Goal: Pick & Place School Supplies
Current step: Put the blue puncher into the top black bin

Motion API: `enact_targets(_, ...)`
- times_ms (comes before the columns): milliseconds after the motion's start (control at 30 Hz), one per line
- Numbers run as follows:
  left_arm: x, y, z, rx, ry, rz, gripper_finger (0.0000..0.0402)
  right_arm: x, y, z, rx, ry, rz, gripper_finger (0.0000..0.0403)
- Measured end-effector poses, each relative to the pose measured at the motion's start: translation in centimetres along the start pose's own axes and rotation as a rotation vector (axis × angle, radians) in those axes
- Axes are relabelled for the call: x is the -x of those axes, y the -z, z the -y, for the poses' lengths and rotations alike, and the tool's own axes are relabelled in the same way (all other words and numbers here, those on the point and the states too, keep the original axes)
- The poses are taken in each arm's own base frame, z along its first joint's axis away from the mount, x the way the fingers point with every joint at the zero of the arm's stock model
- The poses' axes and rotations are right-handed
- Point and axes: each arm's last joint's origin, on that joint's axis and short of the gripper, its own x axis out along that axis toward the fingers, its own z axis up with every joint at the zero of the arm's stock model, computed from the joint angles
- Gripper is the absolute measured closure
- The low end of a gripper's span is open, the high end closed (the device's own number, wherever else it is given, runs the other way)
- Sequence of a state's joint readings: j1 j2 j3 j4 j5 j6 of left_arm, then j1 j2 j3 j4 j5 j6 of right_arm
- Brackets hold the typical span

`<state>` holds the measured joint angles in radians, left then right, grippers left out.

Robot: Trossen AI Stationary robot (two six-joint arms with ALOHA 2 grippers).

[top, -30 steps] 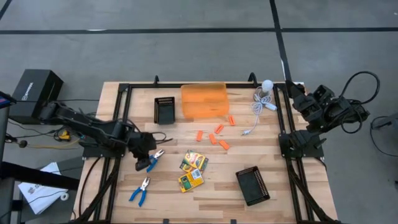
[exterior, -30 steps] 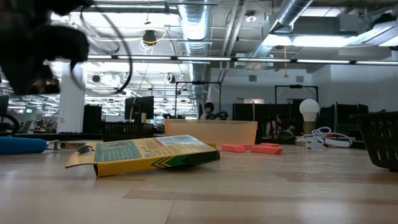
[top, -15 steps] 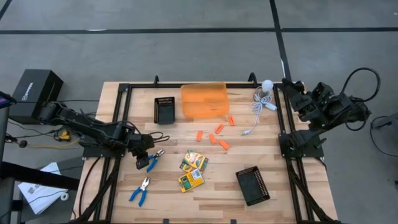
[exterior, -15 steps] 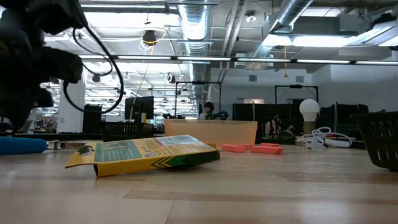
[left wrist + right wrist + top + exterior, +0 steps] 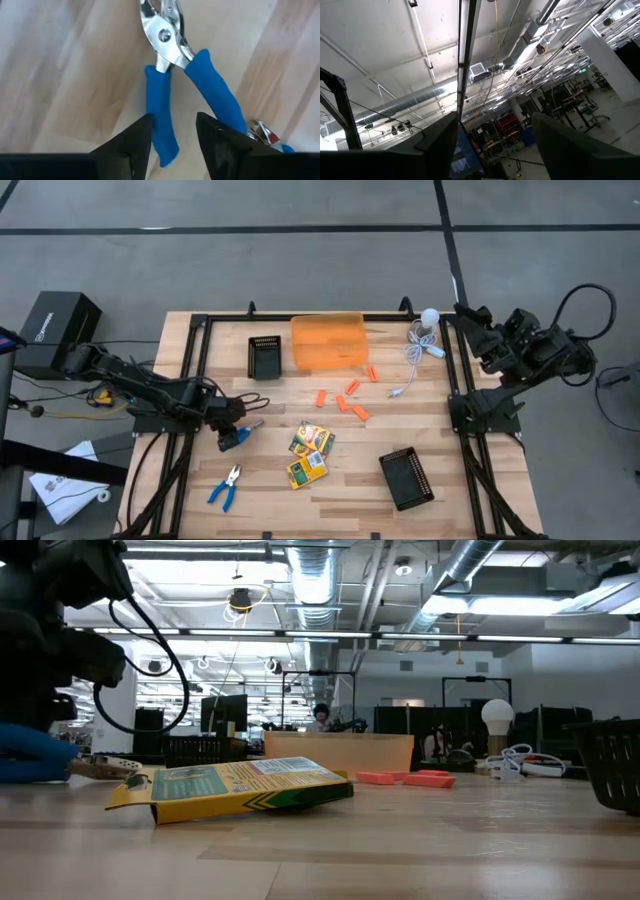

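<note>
Orange bin (image 5: 328, 343), two black trays (image 5: 265, 356), bulb cable (image 5: 418, 345); possibly person (image 5: 322, 716) behind.

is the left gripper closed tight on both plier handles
No, the left gripper is open, with one blue handle of the pliers between its fingers, the other outside.

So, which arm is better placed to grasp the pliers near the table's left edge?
The left. Its gripper is open right at the pliers, one blue handle between its fingers. The right gripper is raised at the far right edge, pointing at the ceiling.
</note>
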<state>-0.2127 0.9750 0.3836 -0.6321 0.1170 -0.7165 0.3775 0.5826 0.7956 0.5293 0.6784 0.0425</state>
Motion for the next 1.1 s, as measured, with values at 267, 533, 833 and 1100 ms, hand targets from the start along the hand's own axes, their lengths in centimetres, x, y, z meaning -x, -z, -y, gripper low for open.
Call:
enact_targets(267,-1.1,-0.3,0.0,0.005,-0.053,-0.022,0.0268,0.0,0.0,0.0,0.001,0.0,0.0,0.0159)
enact_targets(533,-2.8,-0.9,0.3,-0.024,-0.078,-0.083,0.0275,0.0,0.0,0.0,0.0,0.0,0.001,0.0159)
enact_targets(833,-2.9,-0.9,0.3,-0.076,-0.07,-0.064,0.0367,0.0,-0.1,0.0,0.011,-0.001,0.007,0.0159)
enact_targets(1100,-2.3,-1.0,0.3,-0.039,-0.028,-0.026,0.0368,0.0,-0.5,0.0,0.021,-0.001,0.042,0.0159)
